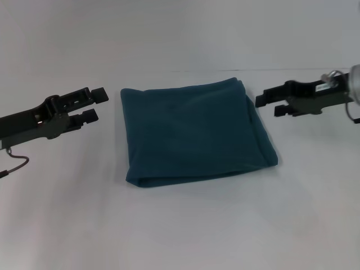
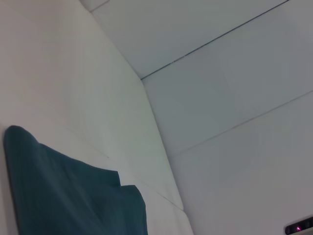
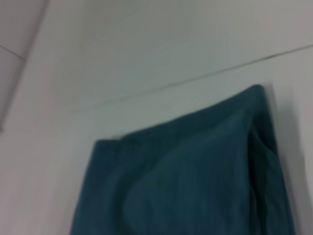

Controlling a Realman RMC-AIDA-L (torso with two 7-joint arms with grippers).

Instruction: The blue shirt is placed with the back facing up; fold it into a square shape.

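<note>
Now the shirt (image 1: 197, 132) lies folded square on the counter (image 1: 185, 230) between my left gripper (image 1: 94, 105) and right gripper (image 1: 269, 104), both spread apart, empty.

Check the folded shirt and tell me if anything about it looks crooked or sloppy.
Nothing serious. The blue shirt lies folded in a rough square on the white table, but slightly skewed, with layered edges showing along its right side. The left gripper and right gripper sit open beside it, touching nothing.
</note>
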